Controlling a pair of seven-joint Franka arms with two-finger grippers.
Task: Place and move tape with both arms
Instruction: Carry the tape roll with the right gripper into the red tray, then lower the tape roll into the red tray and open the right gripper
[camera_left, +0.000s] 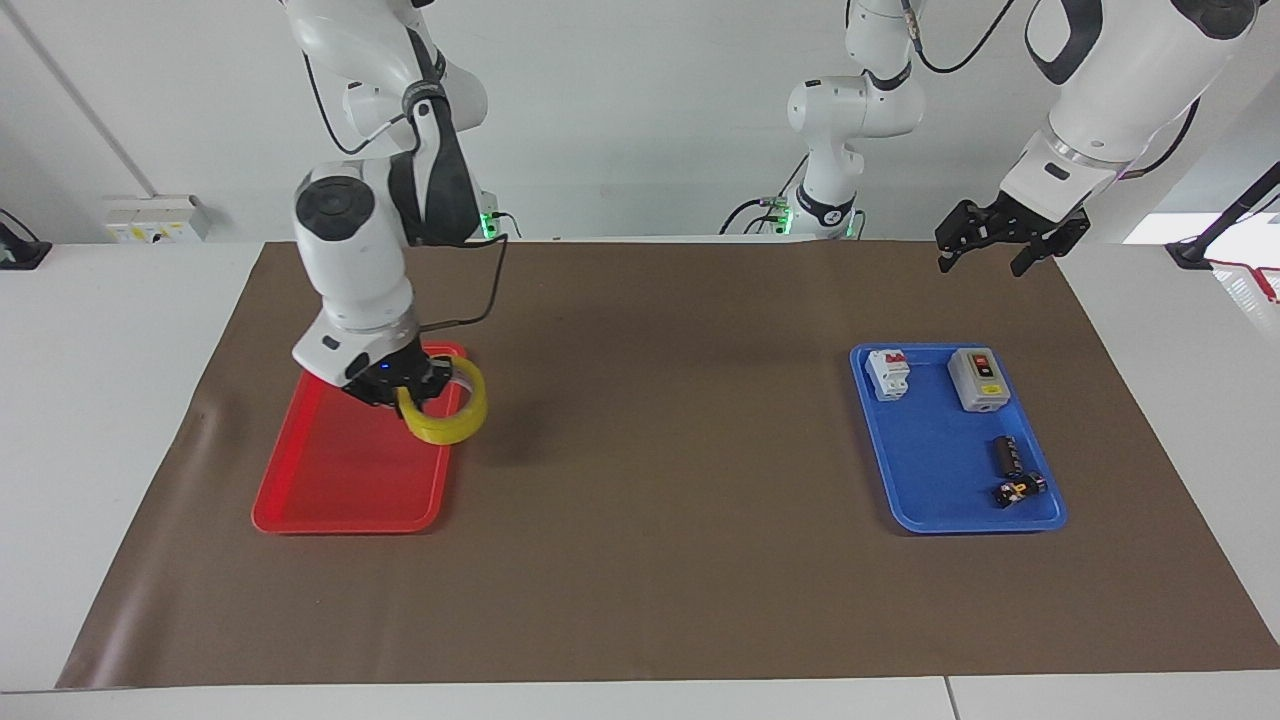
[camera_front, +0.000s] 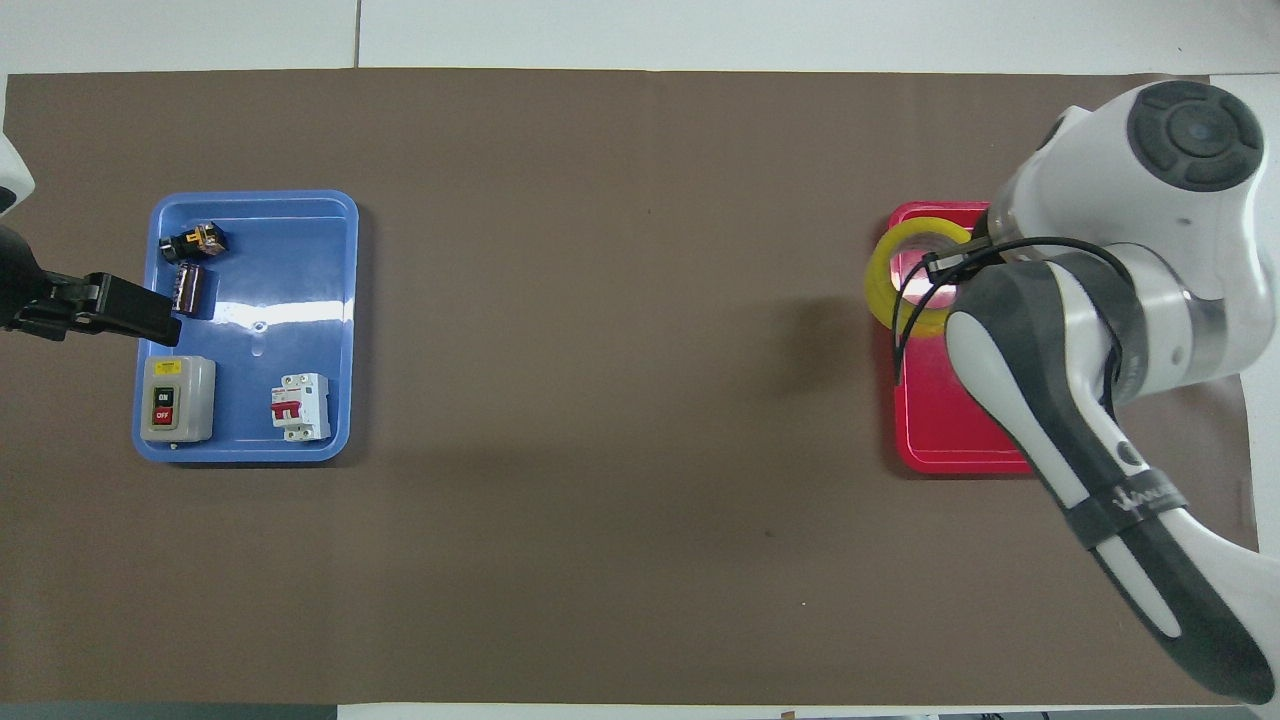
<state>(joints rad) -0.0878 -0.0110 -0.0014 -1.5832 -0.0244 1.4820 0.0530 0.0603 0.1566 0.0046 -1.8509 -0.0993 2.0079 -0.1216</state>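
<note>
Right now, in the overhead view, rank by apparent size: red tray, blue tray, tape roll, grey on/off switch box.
1. Blue tray and red tray: unsure, the arm hides much of the red one.
2. Tape roll, raised toward the camera, so inflated.
3. Switch box.
</note>
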